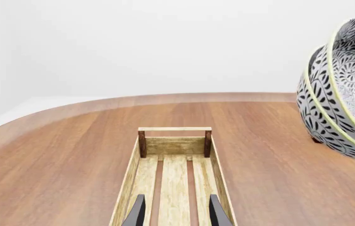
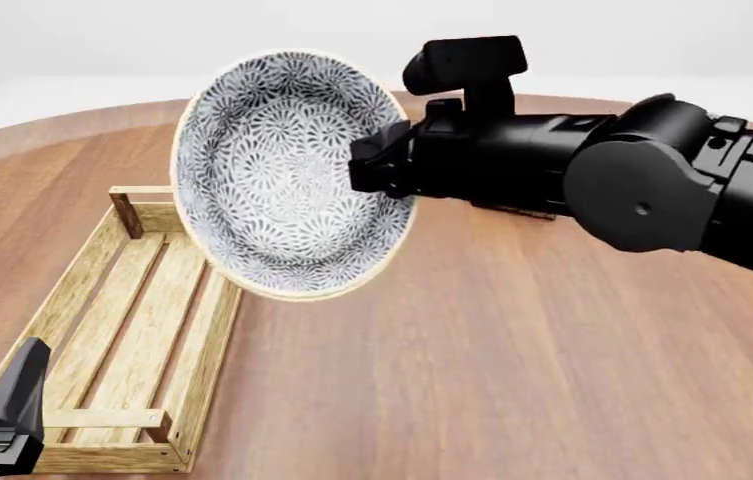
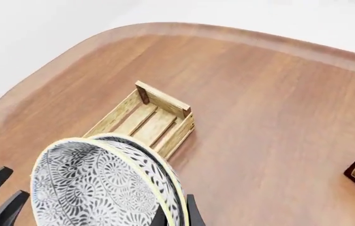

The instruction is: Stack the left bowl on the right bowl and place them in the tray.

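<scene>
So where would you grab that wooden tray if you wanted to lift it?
Take the tray by one long plank side, coming straight down from above. Its sides are thin, low, upright boards that jaws could straddle, one inside, one outside. It's probably far too wide to span whole.

I see bright, even, diffuse light, no glare; the rectangular reddish-brown wooden table (image 2: 523, 360) renders sharp, shadows faint and soft.
</scene>
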Controlling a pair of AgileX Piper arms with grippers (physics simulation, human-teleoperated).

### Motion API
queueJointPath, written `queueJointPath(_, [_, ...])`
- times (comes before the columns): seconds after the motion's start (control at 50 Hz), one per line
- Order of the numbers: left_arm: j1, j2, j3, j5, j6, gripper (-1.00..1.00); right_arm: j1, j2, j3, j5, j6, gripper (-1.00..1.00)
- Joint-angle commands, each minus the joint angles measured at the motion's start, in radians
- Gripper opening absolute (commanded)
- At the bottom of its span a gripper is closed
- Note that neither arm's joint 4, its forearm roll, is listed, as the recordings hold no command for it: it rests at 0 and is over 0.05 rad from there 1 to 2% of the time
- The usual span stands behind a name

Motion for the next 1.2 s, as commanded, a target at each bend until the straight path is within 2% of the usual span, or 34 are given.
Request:
queueJointPath(0.02, [0.000,0.000,0.000,0.000,0.000,1.00,0.048,0.110,-0.117,-0.060,0.023,-1.00])
queueJointPath(0.08, [0.000,0.000,0.000,0.000,0.000,1.00,0.048,0.134,-0.134,-0.077,0.022,-1.00])
queueJointPath(0.14, [0.000,0.000,0.000,0.000,0.000,1.00,0.065,0.130,-0.141,-0.109,-0.002,-1.00])
queueJointPath(0.16, [0.000,0.000,0.000,0.000,0.000,1.00,0.055,0.139,-0.156,-0.107,-0.028,-1.00])
queueJointPath(0.18, [0.000,0.000,0.000,0.000,0.000,1.00,0.059,0.133,-0.148,-0.132,0.015,-1.00])
queueJointPath(0.24, [0.000,0.000,0.000,0.000,0.000,1.00,0.048,0.158,-0.177,-0.127,0.001,-1.00])
queueJointPath(0.26, [0.000,0.000,0.000,0.000,0.000,1.00,0.043,0.181,-0.197,-0.111,-0.027,-1.00])
queueJointPath(0.3, [0.000,0.000,0.000,0.000,0.000,1.00,0.034,0.194,-0.198,-0.117,-0.044,-1.00])
queueJointPath(0.32, [0.000,0.000,0.000,0.000,0.000,1.00,0.025,0.201,-0.200,-0.112,-0.083,-1.00])
queueJointPath(0.36, [0.000,0.000,0.000,0.000,0.000,1.00,0.016,0.181,-0.171,-0.126,-0.098,-1.00])
queueJointPath(0.78, [0.000,0.007,-0.004,-0.002,0.000,1.00,0.016,0.180,-0.171,-0.126,-0.098,-1.00])
queueJointPath(0.82, [0.000,0.007,-0.004,-0.002,0.000,1.00,0.067,0.191,-0.170,-0.126,-0.028,-1.00])
queueJointPath(0.84, [0.000,0.007,-0.004,-0.002,0.000,1.00,0.088,0.198,-0.162,-0.140,0.041,-1.00])
queueJointPath(0.86, [0.000,0.007,-0.004,-0.002,0.000,1.00,0.105,0.184,-0.148,-0.163,0.041,-1.00])
queueJointPath(0.88, [0.000,0.007,-0.004,-0.002,0.000,1.00,0.090,0.205,-0.166,-0.158,0.039,-1.00])
queueJointPath(0.9, [0.000,0.007,-0.004,-0.002,0.000,1.00,0.100,0.209,-0.159,-0.179,0.072,-1.00])
queueJointPath(0.94, [0.000,0.007,-0.004,-0.002,0.000,1.00,0.098,0.225,-0.175,-0.187,0.074,-1.00])
queueJointPath(1.0, [0.000,0.007,-0.004,-0.002,0.000,1.00,0.096,0.255,-0.192,-0.205,0.119,-1.00])
queueJointPath(1.02, [0.000,0.007,-0.004,-0.002,0.000,1.00,0.091,0.269,-0.207,-0.199,0.108,-1.00])
queueJointPath(1.2, [0.000,0.007,-0.004,-0.002,0.000,1.00,0.057,0.364,-0.261,-0.212,0.165,-1.00])
